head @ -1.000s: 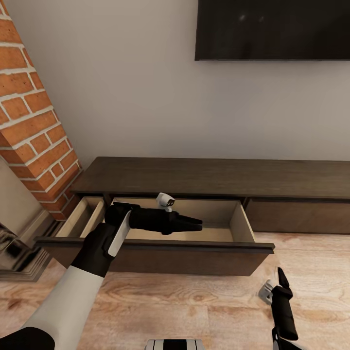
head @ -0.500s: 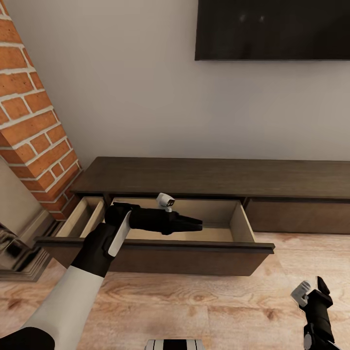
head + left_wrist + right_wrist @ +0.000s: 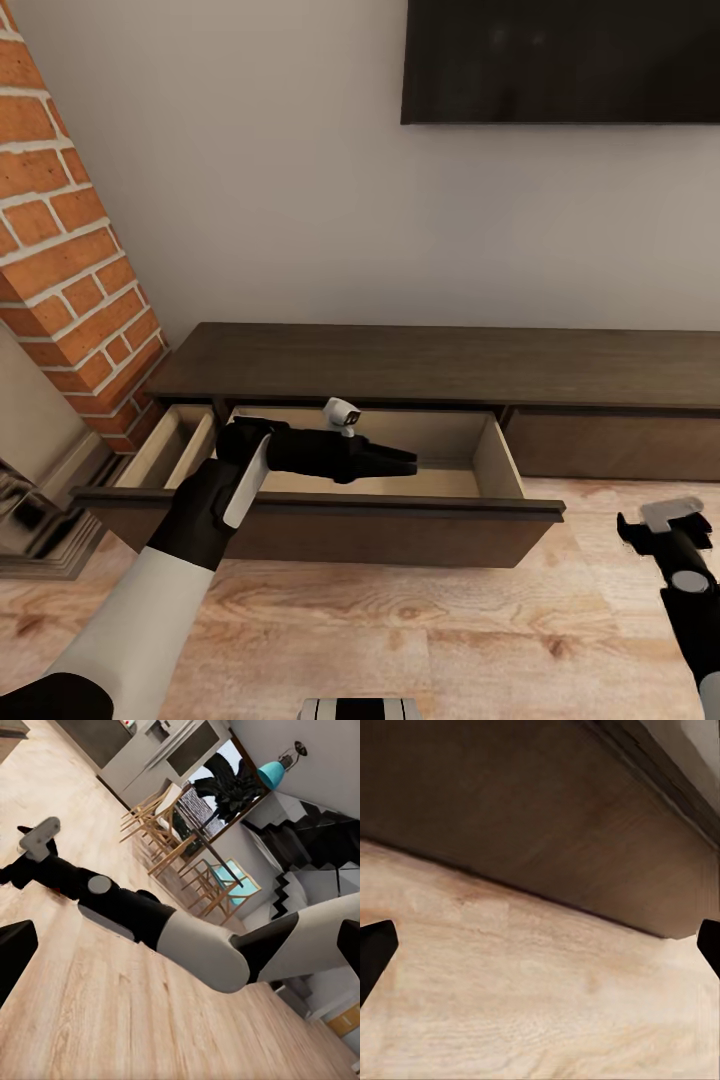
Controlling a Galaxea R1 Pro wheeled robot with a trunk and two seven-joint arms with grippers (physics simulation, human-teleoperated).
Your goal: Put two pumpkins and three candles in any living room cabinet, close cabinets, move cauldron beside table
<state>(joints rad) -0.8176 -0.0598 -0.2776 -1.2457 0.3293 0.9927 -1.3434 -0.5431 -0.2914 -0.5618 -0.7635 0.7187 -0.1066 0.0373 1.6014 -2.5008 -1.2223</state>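
From the head, the cabinet (image 3: pixel 430 365) stands against the wall with its drawer (image 3: pixel 330 520) pulled out, no writing readable anywhere. The left gripper (image 3: pixel 405 462) reaches over the drawer; I cannot tell its spread. The right gripper (image 3: pixel 640 525) hangs above the wooden floor (image 3: pixel 400 630).

In both wrist views the gripper fingertips (image 3: pixel 15 952) (image 3: pixel 375 945) sit wide apart, holding nothing.

1. Our left arm (image 3: pixel 150 590) has a smooth white forearm shell that gives way to a matte black wrist with a pale grey strip.
2. Our left gripper (image 3: pixel 400 462) is black, with a small white camera pod on its back.
3. Our right arm (image 3: pixel 142 919) is white, then black, with a grey round cap and a light grey block near the tip.
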